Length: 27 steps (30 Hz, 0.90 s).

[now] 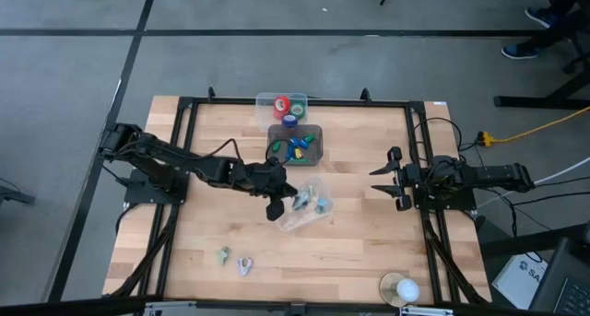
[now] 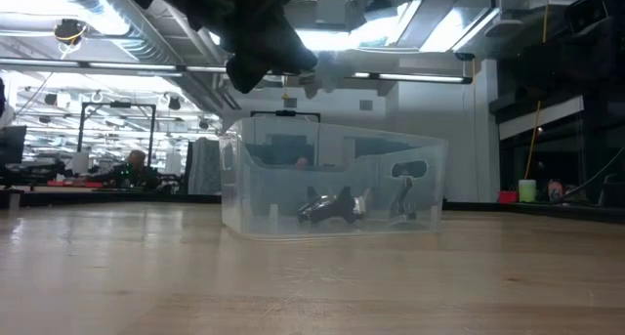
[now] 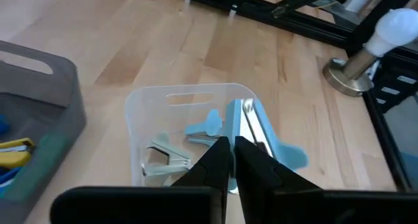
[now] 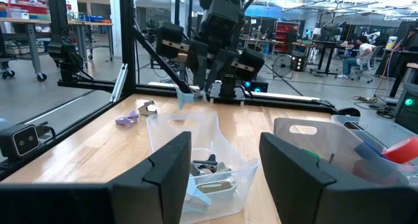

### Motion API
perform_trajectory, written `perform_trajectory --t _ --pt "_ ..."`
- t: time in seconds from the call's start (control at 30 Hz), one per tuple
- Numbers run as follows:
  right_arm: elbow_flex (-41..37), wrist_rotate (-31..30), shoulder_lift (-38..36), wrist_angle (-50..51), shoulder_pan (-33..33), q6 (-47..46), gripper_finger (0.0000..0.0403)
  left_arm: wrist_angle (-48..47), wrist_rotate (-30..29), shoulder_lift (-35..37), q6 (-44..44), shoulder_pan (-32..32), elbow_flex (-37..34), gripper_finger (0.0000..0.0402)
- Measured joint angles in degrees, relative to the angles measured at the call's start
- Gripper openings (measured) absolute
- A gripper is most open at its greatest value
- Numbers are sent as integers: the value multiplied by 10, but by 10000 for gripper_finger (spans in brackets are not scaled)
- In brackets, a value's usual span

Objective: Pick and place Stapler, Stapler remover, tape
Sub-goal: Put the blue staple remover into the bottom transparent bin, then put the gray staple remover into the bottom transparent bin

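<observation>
From above, the left gripper hangs over the near-left edge of a clear bin on the wooden table, its fingers pressed together on a pale blue stapler whose exact heading cannot be told from here. Past the clear bin sits a grey bin with blue, green and yellow pieces, and beyond that a small clear tub holding the tape, red and green rolls inside and a blue roll at its near rim. Two stapler removers lie loose on the table, well to the near-left of the clear bin. The right gripper waits to the right of the clear bin, well apart from it, fingers spread and empty. At table height, the clear bin shows dark and silvery tools on its floor, with the left gripper above its left wall. The left wrist view shows the fingers closed on the stapler, its long axis running away from the gripper over the clear bin, beside a stapler remover inside. The right wrist view looks across the clear bin at the left gripper holding the stapler above its far rim.
</observation>
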<state>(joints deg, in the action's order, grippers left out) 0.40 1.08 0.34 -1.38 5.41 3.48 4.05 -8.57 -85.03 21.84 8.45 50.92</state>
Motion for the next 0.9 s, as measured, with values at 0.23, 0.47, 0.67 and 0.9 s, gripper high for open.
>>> perform_trajectory --t 0.23,0.47,0.67,0.9 --pt "0 0 0 0 0 0 188 0 -8 0 0 0 0 45" --pt "0 0 0 0 0 0 188 5 -9 0 0 0 0 65" --pt "0 0 0 0 0 0 188 22 -29 0 -1 0 0 66" --pt "0 0 0 0 0 0 188 46 -24 0 -1 0 0 65"
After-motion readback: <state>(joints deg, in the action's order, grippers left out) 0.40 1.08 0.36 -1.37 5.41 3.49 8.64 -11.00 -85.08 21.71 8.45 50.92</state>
